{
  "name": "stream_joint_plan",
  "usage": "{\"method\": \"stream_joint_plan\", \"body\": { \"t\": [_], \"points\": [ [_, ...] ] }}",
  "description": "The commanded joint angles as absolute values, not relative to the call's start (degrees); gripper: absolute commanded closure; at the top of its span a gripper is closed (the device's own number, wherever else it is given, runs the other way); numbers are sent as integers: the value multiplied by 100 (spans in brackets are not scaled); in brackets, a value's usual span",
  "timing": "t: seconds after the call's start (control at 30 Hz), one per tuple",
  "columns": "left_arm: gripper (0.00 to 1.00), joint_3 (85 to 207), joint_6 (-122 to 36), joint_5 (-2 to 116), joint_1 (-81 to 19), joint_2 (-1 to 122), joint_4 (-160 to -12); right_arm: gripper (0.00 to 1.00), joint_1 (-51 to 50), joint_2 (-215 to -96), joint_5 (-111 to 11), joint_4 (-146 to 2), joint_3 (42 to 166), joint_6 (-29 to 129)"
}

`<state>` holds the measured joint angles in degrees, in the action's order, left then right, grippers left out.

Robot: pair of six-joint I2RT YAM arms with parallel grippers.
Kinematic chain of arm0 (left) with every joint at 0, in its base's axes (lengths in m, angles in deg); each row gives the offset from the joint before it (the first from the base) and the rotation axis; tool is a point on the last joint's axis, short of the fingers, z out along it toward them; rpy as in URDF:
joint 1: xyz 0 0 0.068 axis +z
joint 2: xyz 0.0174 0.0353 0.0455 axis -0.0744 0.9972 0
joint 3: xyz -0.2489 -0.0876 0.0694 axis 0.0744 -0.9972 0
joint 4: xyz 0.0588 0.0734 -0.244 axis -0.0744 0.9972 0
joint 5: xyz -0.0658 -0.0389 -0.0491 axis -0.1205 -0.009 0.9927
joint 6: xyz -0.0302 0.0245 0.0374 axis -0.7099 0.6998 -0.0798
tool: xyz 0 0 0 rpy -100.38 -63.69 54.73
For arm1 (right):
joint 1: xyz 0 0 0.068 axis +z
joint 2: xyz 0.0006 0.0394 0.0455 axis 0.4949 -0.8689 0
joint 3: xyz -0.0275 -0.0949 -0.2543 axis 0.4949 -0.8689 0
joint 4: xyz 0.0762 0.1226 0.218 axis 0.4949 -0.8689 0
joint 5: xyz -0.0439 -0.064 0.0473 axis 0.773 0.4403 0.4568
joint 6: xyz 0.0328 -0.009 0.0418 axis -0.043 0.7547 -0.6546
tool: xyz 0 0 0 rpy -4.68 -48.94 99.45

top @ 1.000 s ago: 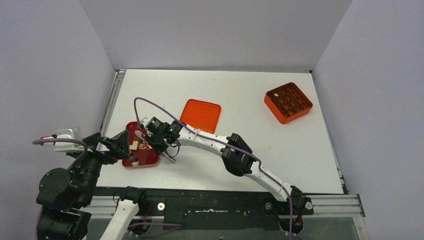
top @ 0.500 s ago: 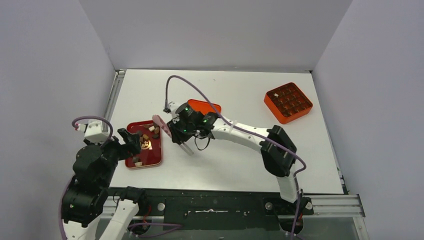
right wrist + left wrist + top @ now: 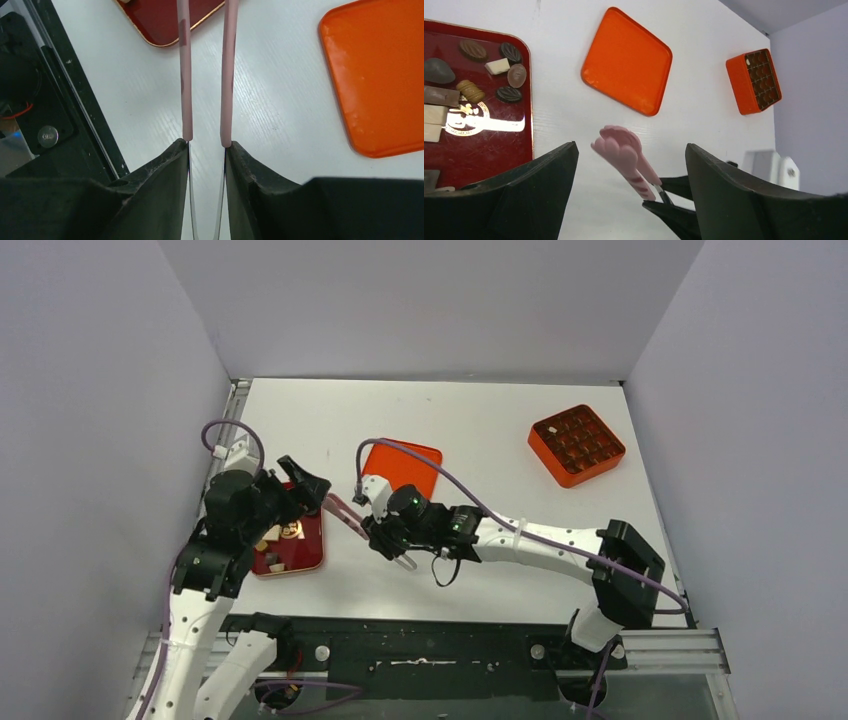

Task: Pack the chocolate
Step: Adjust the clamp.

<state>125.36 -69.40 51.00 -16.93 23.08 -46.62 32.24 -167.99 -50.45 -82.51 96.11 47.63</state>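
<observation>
On the red tray at the near left of the table lies the chocolate, loose dark and pale pieces. Just right of it, the right gripper is closed narrowly on the pink tongs at their handle end, probably because the pieces are too small for its fingers. The left gripper hangs wide and empty over the tray's right edge. Far right stands the orange compartment box, with its lid lying apart so the cells are open for filling.

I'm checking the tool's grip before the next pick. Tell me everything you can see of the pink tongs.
The pink tongs look like plastic: two slim parallel arms with darker pink marks, ending in rounded scalloped tips. The right claw pinches both arms, a gap left between them. The tips point toward the red tray, nothing visible between them.
</observation>
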Motion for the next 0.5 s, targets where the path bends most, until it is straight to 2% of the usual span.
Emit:
{"method": "stream_joint_plan", "body": {
  "t": [0.0, 0.1, 0.23, 0.47],
  "points": [
    [24, 12498, -7072, 5300, -1684, 2889, -5246, 69, 3369, -16253, -4313, -7350, 9313, 5031],
    [29, 12159, -6951, 5598, -1681, 3233, -5557, 69, 3381, -16065, -4112, -7310, 9075, 4980],
    [40, 11672, -7117, 5924, -1691, 3433, -6039, 69, 3386, -15886, -3954, -7263, 8844, 4977],
    [43, 11442, -6982, 5873, -1691, 3726, -6079, 69, 3383, -15655, -3902, -7555, 8622, 4919]
  ]
}}
